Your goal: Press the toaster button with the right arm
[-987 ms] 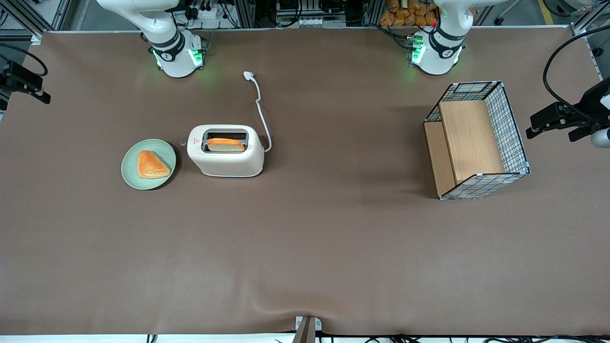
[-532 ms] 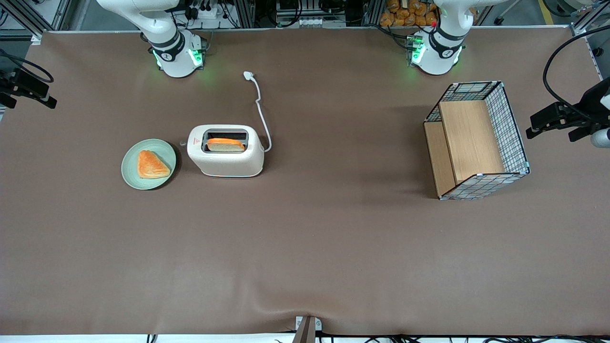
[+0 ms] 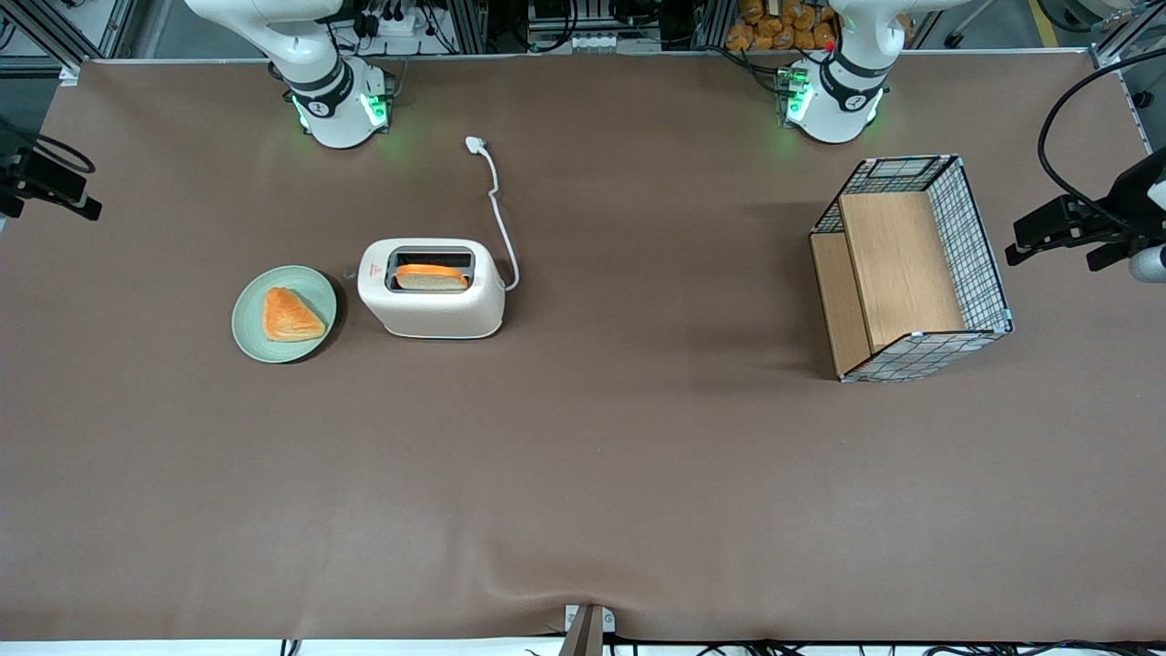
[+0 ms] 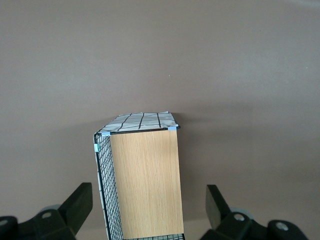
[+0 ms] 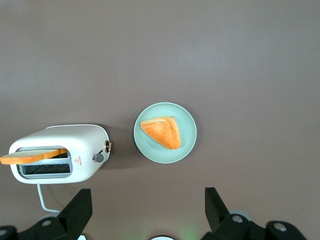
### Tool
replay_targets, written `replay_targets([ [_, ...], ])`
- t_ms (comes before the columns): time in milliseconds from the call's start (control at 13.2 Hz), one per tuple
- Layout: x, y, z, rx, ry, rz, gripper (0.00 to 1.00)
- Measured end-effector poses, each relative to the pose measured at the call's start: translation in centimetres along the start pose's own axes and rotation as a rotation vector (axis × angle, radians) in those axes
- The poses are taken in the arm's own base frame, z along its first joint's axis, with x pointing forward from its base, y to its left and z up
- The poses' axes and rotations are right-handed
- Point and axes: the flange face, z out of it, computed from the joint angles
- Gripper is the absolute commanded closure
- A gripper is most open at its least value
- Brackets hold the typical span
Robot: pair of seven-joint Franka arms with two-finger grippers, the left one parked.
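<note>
Your claw (image 5: 145, 212) hung high with fingers spread wide, well apart from the toaster (image 3: 431, 288) on the desk (image 3: 583, 474); its button (image 5: 99, 158) faced the plate (image 3: 284, 313), probably leaving approach room.

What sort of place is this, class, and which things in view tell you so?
Probably a robotics lab set up with kitchen props. Two robot arms are mounted at a brown table holding a toaster, a green plate and a wire basket. The right arm's claw hovers open above them.
</note>
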Motion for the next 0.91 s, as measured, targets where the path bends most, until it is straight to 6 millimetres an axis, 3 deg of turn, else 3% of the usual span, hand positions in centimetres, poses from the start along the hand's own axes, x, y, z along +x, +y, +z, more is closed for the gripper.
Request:
replay_targets([
  [911,-0.32,-1.13,-0.55,-0.003,-0.030,-0.020,0.00],
])
